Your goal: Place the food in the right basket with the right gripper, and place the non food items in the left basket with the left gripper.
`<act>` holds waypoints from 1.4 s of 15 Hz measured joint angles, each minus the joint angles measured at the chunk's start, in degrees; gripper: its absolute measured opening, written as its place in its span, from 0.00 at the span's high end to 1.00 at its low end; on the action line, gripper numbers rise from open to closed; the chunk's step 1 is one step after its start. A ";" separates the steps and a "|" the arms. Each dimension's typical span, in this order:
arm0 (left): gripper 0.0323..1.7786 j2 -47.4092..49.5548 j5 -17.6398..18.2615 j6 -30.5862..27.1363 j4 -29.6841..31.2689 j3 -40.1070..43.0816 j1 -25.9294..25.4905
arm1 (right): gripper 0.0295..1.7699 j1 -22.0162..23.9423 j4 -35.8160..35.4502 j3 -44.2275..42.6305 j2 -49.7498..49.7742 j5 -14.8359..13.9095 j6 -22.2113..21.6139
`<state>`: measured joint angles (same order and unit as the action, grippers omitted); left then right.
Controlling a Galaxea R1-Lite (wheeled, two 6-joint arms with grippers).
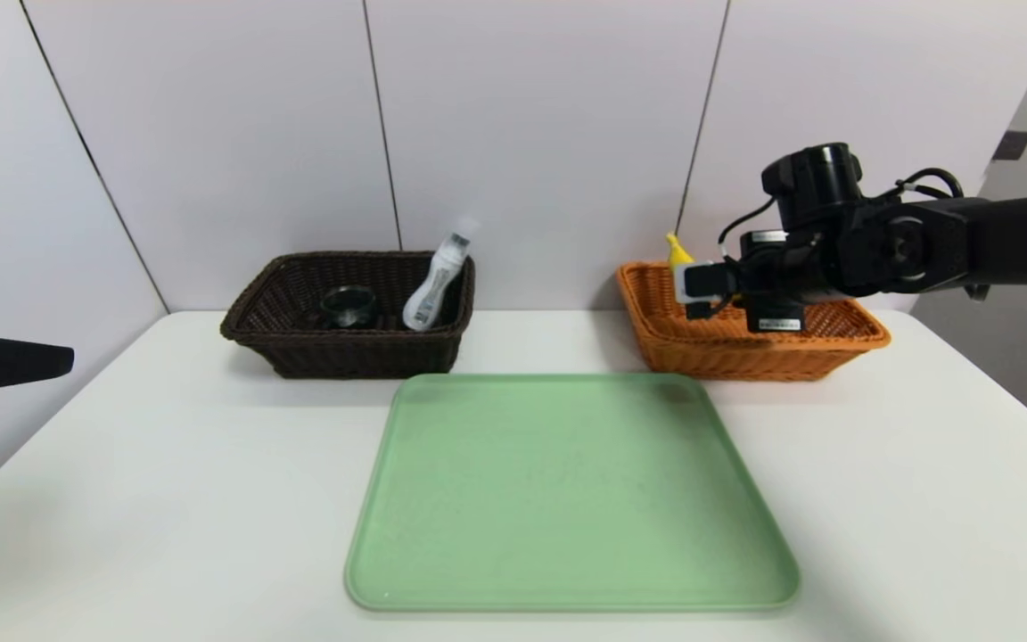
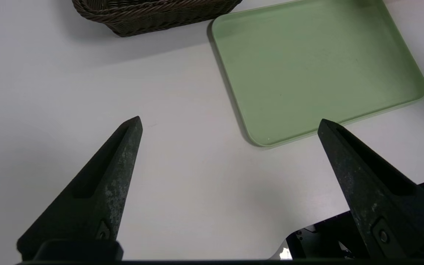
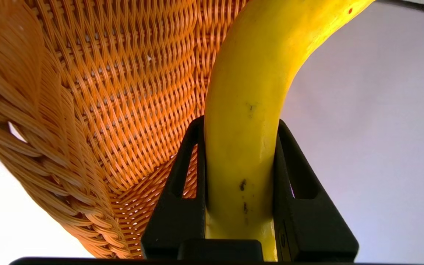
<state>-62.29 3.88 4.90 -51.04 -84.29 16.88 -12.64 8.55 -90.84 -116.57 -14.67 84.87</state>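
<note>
The right gripper is pinching the banana between its two black fingers, one pressed to each side of the fruit, and it hangs over the orange basket at the far right of the white table. From the head view only the yellow tip of the banana pokes up beyond the claw, above the basket's far left corner; in the wrist view the fruit curves away from the claw, with the basket's woven wall close on one side of it and the pale wall panel on the other. I cannot tell whether the banana touches the wicker yet. Well away from that claw, across the table, sits the dark brown basket, holding the white bottle, which leans against its right wall with its clear cap above the rim, and the small glass cup lying lower down inside. I cannot make out the grey case in it. Between the two baskets and nearer to me lies the green tray. The left gripper is held back at the near left of the table, its fingers spread wide with nothing between them, the tray's corner and the dark basket's edge ahead of it.
</note>
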 joint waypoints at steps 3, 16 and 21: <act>0.05 0.11 -0.05 0.06 0.00 0.09 0.00 | 0.61 0.00 0.35 -0.30 -0.09 0.06 -0.04; 0.05 1.02 -2.83 -0.17 1.46 -0.63 -0.10 | 0.14 0.29 14.54 -3.12 10.40 -0.11 -13.62; 0.05 2.16 -6.41 -0.33 2.56 -1.24 -0.24 | 0.09 1.76 26.21 -2.89 24.95 -0.18 -30.51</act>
<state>-60.14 -2.54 4.57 -48.48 -85.53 16.64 -10.89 34.76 -93.73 -91.61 -14.85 54.36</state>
